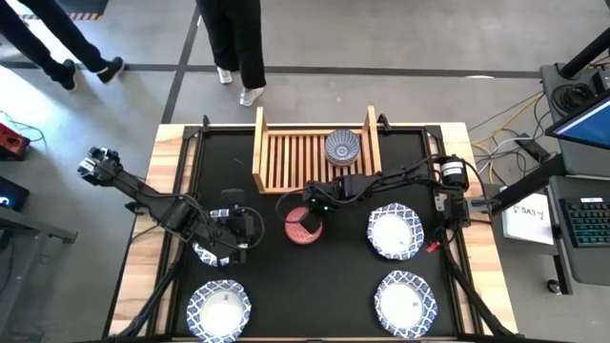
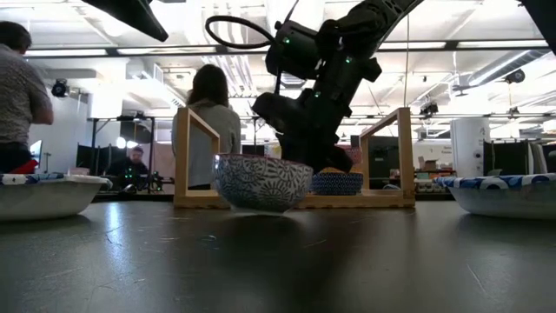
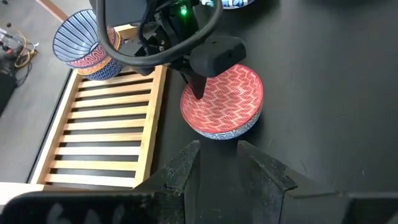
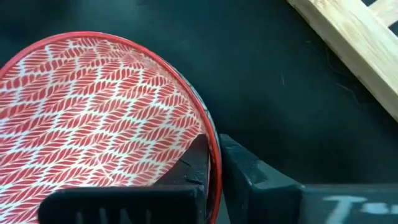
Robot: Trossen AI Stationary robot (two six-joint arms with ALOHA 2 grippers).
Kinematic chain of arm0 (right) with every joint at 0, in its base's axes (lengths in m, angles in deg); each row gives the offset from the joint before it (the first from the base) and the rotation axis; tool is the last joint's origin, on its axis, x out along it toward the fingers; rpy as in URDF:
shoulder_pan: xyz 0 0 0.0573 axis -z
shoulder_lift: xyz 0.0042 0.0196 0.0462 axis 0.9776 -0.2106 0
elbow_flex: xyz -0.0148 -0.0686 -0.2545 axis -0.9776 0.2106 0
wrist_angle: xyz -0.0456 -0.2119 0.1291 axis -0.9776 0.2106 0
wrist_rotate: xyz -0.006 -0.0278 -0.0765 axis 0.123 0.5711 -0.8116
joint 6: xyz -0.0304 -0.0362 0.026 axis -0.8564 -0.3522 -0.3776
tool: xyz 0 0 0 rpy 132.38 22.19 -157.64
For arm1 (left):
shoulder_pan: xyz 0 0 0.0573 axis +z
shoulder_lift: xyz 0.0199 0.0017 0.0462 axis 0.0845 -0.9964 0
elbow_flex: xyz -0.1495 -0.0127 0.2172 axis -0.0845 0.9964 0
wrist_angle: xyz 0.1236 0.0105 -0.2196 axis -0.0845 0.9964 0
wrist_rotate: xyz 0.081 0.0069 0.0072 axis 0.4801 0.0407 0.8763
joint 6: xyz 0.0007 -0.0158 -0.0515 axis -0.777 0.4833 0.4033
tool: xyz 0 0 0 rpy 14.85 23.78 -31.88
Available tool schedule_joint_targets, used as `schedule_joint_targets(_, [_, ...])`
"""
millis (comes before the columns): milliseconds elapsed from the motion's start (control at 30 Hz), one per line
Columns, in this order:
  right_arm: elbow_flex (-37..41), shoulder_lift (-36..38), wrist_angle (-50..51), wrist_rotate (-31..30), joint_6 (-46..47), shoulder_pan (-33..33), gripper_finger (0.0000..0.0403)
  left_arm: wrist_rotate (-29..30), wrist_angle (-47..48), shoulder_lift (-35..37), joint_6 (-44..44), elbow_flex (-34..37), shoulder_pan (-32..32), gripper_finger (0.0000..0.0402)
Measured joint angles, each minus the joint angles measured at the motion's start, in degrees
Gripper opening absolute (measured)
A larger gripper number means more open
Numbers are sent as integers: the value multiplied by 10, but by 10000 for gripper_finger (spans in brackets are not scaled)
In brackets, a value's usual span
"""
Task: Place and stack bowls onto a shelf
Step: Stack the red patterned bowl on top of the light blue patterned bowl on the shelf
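Note:
The red-patterned small bowl [image 1: 305,228] [image 3: 222,102] stands on the black mat just in front of the wooden shelf [image 1: 291,160]. My right gripper [image 1: 310,211] [image 4: 214,165] is shut on its rim. A grey-blue bowl [image 1: 342,147] [image 2: 337,183] rests stacked on another bowl on the slats in the shelf's right half. My left gripper [image 1: 250,231] [image 3: 217,155] hangs open to the left of the red bowl, pointing at it and touching nothing. One white blue-rimmed bowl [image 1: 204,253] lies partly under the left arm. I see no yellow or light blue bowl. My right gripper pinches the red bowl's rim [image 4: 213,146] on the side nearest the shelf. One finger [image 4: 194,158] is inside the bowl and the other [image 4: 249,171] is outside, both coming from above and pointing down. The bowl stays upright; whether its foot [image 2: 262,209] is off the mat I cannot tell.
Three more white blue-rimmed bowls sit on the mat: right of the red bowl [image 1: 395,232], near right [image 1: 407,303] and near left [image 1: 218,310]. The shelf's left half [image 1: 286,152] holds nothing. People stand beyond the table's far edge [image 1: 238,48].

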Motion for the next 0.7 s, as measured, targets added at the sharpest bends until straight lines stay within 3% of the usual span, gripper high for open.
schedule_joint_targets(167, [-4, 13, 21, 18, -22, 5, 14, 0, 0, 0, 23, 0, 0, 89])
schedule_joint_targets(400, [-93, 44, 159, 4, -99, 36, 13, 0, 0, 0, 27, 0, 0, 89])
schedule_joint_targets(700, [-265, 50, 391, -105, -194, 98, 13, 0, 0, 0, 62, 0, 0, 89])
